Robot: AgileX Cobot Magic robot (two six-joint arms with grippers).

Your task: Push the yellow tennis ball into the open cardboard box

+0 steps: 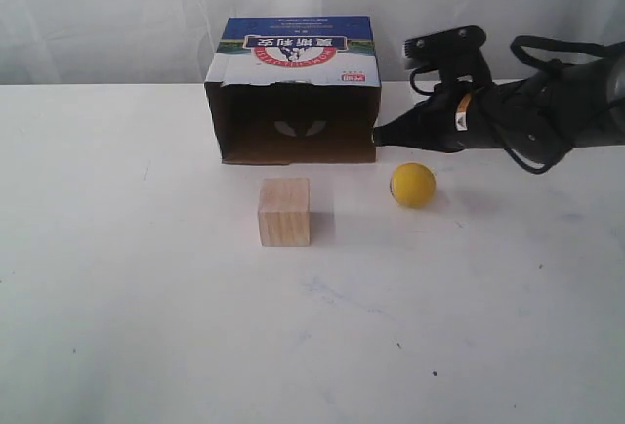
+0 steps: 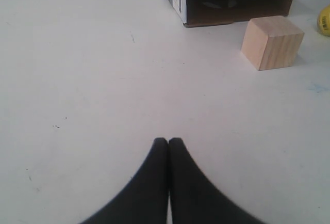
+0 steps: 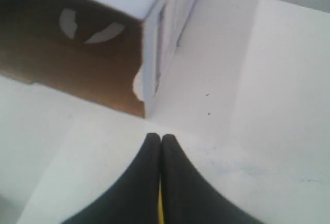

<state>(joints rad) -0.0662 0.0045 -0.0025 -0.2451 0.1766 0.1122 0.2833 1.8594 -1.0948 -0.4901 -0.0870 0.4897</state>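
The ball [image 1: 413, 185] lies on the counter [image 1: 146, 326], 4 o'clock from the box [image 1: 293, 45]. The cube [image 1: 284, 212] stands at 6 o'clock, before its mouth. The right tool [image 1: 376, 137], clenched and empty, is by the box corner. The left tool [image 2: 168, 142] is clenched too.

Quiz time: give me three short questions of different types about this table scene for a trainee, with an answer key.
1. True or false: the yellow tennis ball is already inside the open cardboard box.
2. The right gripper tip is nearest to: A) the box's corner, B) the ball.
3. Fill in: the left gripper has its fingers ____.
Key: 1 false; 2 A; 3 shut.
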